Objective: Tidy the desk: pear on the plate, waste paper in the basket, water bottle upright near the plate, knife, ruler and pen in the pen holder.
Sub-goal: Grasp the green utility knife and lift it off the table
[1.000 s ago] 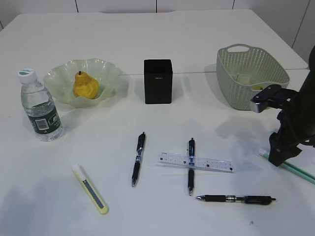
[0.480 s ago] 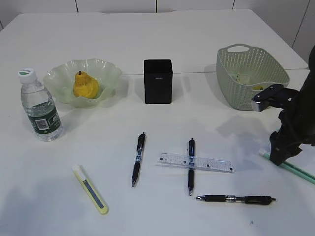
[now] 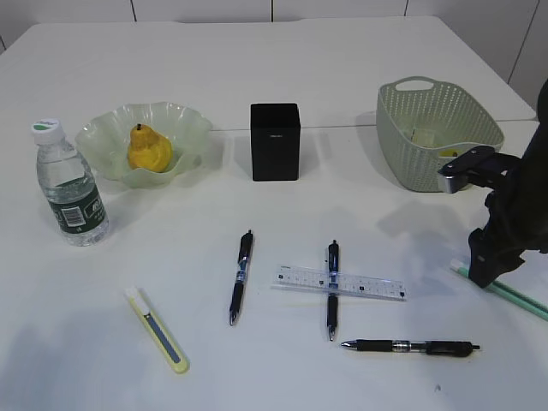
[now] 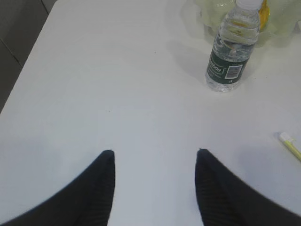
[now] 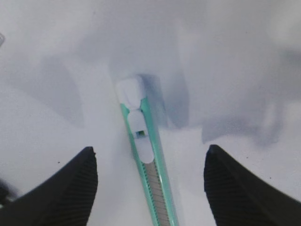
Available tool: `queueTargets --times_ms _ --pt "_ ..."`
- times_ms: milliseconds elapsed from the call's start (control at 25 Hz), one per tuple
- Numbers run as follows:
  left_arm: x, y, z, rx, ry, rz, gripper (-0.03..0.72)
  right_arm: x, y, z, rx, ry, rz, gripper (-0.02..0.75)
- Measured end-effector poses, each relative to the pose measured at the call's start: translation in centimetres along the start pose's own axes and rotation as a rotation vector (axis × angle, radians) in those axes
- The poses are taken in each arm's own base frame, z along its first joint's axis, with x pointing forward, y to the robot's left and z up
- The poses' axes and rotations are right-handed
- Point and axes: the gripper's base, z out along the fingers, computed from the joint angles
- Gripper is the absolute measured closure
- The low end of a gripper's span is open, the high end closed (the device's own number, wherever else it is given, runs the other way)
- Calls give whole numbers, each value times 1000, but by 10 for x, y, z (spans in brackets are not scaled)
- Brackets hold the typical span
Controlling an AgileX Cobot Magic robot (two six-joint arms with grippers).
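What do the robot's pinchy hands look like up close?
Both are black. The left gripper has two curved, pointed fingers with fine ridges. The right gripper has the same ridged black fingers. From outside, the right arm looks dark with a silvery part.

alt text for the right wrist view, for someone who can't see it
Seen from above, the open right gripper hangs over a green utility knife lying flat on the white table, its two dark fingers either side of the knife and not touching it. The knife's white end points away from the camera.
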Motion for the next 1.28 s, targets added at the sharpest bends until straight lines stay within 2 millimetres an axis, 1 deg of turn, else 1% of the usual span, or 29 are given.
queueTargets --times_ms 320,640,760,960,1160,1280 --pt "0 0 0 0 0 0 330 -1 -1 0 7 -8 -7 187" --pt "0 0 0 0 0 0 367 -1 0 0 2 -12 -63 187" --pt "0 0 0 0 0 0 377 -3 1 0 -14 -36 -109 187" --pt "0 0 0 1 -4 0 393 -6 2 0 -15 -66 -123 186" --pt "0 0 0 1 -4 0 416 -6 1 9 -32 -50 -120 187" --pt "0 0 0 0 -4 2 426 -6 1 10 -35 -49 -118 188"
